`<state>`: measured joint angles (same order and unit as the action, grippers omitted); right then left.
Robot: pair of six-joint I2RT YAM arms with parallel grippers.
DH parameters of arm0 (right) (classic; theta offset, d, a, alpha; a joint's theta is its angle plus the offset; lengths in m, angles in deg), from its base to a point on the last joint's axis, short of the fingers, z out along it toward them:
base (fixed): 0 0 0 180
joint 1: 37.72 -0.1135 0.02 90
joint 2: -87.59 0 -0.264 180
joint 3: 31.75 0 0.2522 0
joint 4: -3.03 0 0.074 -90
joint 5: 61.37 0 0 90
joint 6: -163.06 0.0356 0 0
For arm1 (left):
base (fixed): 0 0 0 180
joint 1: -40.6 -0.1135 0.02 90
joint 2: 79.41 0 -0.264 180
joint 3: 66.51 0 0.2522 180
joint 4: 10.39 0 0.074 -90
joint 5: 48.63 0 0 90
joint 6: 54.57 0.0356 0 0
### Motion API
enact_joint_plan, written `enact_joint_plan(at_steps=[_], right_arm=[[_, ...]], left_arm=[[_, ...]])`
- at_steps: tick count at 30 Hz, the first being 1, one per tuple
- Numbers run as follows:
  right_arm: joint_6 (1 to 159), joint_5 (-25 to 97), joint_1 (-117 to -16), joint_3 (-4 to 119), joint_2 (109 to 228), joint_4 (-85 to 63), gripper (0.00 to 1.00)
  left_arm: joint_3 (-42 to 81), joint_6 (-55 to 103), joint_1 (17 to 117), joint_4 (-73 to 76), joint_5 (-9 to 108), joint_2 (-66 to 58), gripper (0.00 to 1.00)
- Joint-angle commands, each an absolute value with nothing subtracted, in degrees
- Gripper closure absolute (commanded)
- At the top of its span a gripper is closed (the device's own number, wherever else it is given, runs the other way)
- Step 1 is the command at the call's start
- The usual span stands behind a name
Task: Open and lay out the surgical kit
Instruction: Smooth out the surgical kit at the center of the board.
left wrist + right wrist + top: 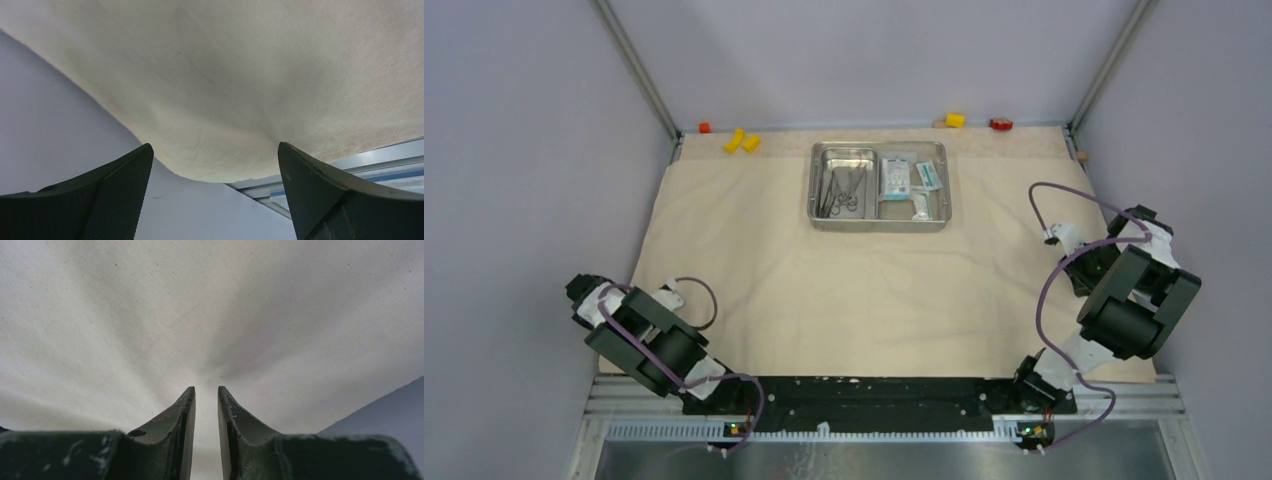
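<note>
Cloth wrap (pixel 210 315) lies unheld below slightly open right fingers (pixel 182 412) (left fingers (pixel 125 170) gape wide, empty).

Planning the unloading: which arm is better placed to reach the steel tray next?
Probably right: the right claw is nearer the shiny rectangular steel tray on the beige cloth wrap; the left claw, though open, sits at the near-left corner.
</note>
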<state>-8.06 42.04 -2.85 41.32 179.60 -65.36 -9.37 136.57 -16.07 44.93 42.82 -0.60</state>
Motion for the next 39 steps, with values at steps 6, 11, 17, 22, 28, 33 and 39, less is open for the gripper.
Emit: enact_joint_plan(at_steps=[6,11,17,22,28,33,39], right_arm=[[-7.4,42.0,-3.3,42.5,179.6,-65.2,0.77],[-7.0,43.0,-3.4,44.4,179.7,-66.0,0.78],[-5.6,44.4,-4.6,46.6,180.4,-67.3,0.78],[-3.5,50.4,-5.4,48.6,180.2,-69.5,0.77],[5.7,56.7,-9.4,47.8,179.6,-64.1,0.76],[21.3,57.4,-12.6,48.4,181.3,-50.0,0.75],[33.5,55.0,-12.9,54.9,190.6,-39.5,0.76]], left_arm=[[-10.6,144.1,-22.7,40.3,35.1,5.5,0.04],[-10.2,146.7,-25.2,43.4,35.0,4.4,0.04],[-9.2,148.9,-25.4,44.8,42.1,-0.2,0.01],[-0.8,144.1,-24.9,51.4,59.4,-2.6,0.01],[4.3,123.4,-12.9,54.1,68.7,-1.8,0.01],[2.0,103.1,-0.5,43.5,71.7,-0.6,0.01],[3.4,86.2,6.0,30.2,72.7,6.9,0.01]])
